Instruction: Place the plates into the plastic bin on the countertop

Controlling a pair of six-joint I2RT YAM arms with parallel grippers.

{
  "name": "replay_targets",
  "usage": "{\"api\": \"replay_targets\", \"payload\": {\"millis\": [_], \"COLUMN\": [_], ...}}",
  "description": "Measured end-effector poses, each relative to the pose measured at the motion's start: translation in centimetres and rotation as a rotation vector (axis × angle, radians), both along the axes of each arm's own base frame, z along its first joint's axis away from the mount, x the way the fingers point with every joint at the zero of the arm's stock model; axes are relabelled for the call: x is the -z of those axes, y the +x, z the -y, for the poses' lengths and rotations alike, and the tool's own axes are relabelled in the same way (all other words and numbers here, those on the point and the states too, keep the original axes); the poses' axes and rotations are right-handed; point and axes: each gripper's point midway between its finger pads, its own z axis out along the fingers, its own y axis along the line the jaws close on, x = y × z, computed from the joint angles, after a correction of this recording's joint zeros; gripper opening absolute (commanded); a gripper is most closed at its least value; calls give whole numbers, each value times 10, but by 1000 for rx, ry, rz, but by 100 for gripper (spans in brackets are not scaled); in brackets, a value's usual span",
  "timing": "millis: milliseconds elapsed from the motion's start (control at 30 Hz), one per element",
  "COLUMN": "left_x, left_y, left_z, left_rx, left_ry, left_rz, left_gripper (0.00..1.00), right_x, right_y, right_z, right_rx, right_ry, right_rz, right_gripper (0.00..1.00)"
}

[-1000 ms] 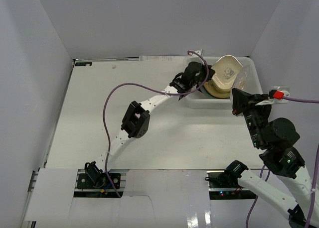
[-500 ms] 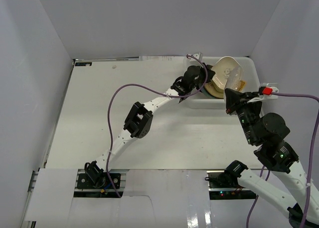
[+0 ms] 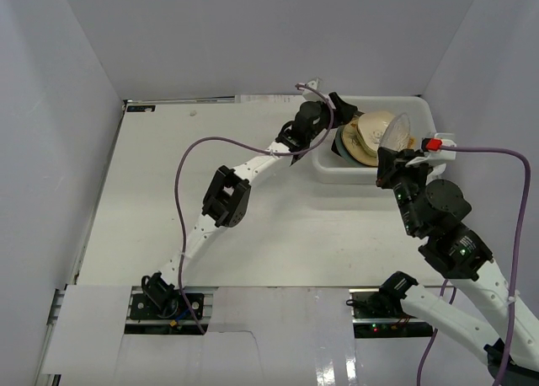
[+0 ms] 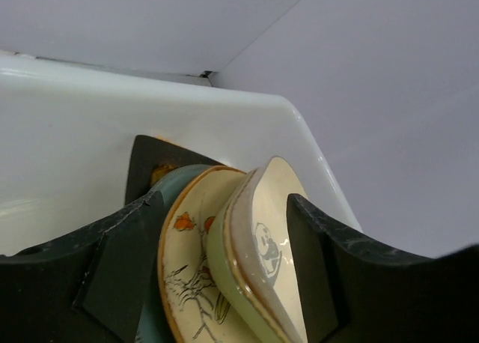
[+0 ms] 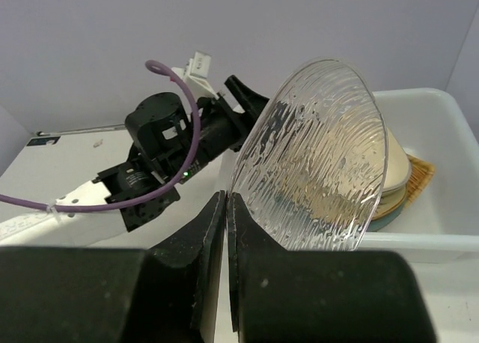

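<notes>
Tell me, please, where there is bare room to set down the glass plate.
The bin's right end, between the stacked plates and its right wall, looks bare. Its left end is crowded: the left claw stands open around the stack. The countertop left of the left arm is bare too.

You're working in a robot lab test cell. Plain white walls (image 3: pixel 253 40) box in a white countertop (image 3: pixel 168 209). The left arm (image 3: pixel 227 205) and right arm (image 3: pixel 446 234) are bolted to a rail (image 3: pixel 61 306) at its near edge, and purple cables (image 3: pixel 179 184) loop loose off them. The kitchenware is just mismatched plates (image 3: pixel 364 140) stacked in a bin (image 3: pixel 424 110), with a glass plate (image 3: pixel 396 133) at its rim.
</notes>
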Motion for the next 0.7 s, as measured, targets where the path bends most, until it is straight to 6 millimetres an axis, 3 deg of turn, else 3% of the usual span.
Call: {"api": "replay_targets", "payload": {"millis": [167,267,367,500,533,633,700], "left_x": [-3,-30,-75,-121,-120,-96,-70], "left_y": [0,-14,-40,-114,-139,-221,-261], "left_z": [-19,-33,-60,-127,-147,-200,-213], "left_rx": [27,48,50,19,8,-3,30], "left_ry": [32,110,192,240,251,259,271], "left_rz": [-15,32,81,119,111,86,60], "left_gripper": [91,98,98,98,98,98,98], "right_x": [3,16,39,69,70,66,67], "right_y": [8,24,49,88,96,123,146], "right_z": [3,-7,-15,-10,-6,8,17], "right_rx": [52,69,92,127,142,175,197], "right_ry": [-24,-79,-173,-284,-297,-308,-325], "right_rz": [-13,-52,-121,-221,-236,-260,-281], "right_gripper": [8,8,8,8,8,8,8]}}
